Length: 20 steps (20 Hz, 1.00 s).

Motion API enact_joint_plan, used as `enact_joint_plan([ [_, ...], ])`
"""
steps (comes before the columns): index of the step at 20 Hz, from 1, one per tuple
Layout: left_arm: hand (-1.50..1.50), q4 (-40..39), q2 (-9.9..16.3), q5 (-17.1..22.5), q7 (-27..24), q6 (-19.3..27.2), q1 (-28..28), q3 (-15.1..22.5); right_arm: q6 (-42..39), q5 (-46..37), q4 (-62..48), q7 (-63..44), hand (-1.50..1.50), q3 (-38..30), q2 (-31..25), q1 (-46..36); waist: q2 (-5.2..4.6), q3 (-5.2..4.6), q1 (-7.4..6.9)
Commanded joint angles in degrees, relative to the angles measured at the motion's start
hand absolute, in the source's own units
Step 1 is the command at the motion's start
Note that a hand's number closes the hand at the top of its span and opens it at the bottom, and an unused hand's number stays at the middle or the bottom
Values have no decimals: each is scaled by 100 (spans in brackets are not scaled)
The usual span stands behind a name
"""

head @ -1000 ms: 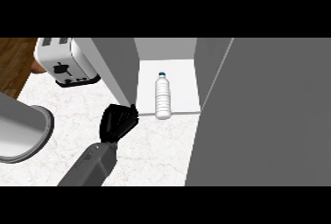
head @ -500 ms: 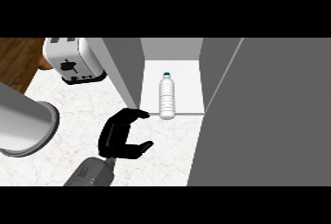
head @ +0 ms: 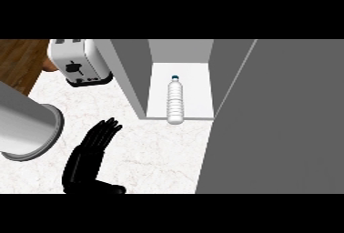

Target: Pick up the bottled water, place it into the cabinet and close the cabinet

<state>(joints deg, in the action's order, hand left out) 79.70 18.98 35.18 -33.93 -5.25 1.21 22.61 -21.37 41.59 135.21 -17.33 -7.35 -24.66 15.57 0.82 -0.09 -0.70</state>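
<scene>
The clear plastic water bottle with a dark cap (head: 175, 101) lies on its side on the white floor of the open grey cabinet (head: 131, 68) (cap toward the back wall). In front of the cabinet and to its left, a black hand (head: 88, 157) rests above the white marbled bench (head: 161, 150), fingers straight and empty. Left of the cabinet stands a white toaster (head: 79, 63).

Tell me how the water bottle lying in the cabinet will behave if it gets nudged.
The water bottle lies on its side and is round, so it would probably roll sideways. Its base sits at the cabinet shelf front edge, so an outward push might send it out.
</scene>
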Motion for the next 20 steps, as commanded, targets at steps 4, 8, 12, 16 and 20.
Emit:
enact_joint_plan([
  [4,-150,776,861,-23,-156,22,927,-504,768,-699,1531,-620,150,1220,148,-86,-2,-7,-27],
  [8,-150,1030,1199,4,-177,-54,1063,-783,1105,-1081,1488,-682,150,1998,240,-567,11,-13,15],
  [12,-150,1338,1564,233,-71,-354,1231,-1014,1528,-1552,1070,-739,150,2889,444,-1245,26,-20,-12],
  [16,-150,1521,1780,384,-126,-560,1554,-1211,2026,-1715,812,-1027,150,3512,531,-2110,35,-27,-31],
  [20,-150,1886,1935,549,100,-604,1778,-1244,2621,-2234,59,-1178,150,4290,1052,-3152,50,-32,-131],
])
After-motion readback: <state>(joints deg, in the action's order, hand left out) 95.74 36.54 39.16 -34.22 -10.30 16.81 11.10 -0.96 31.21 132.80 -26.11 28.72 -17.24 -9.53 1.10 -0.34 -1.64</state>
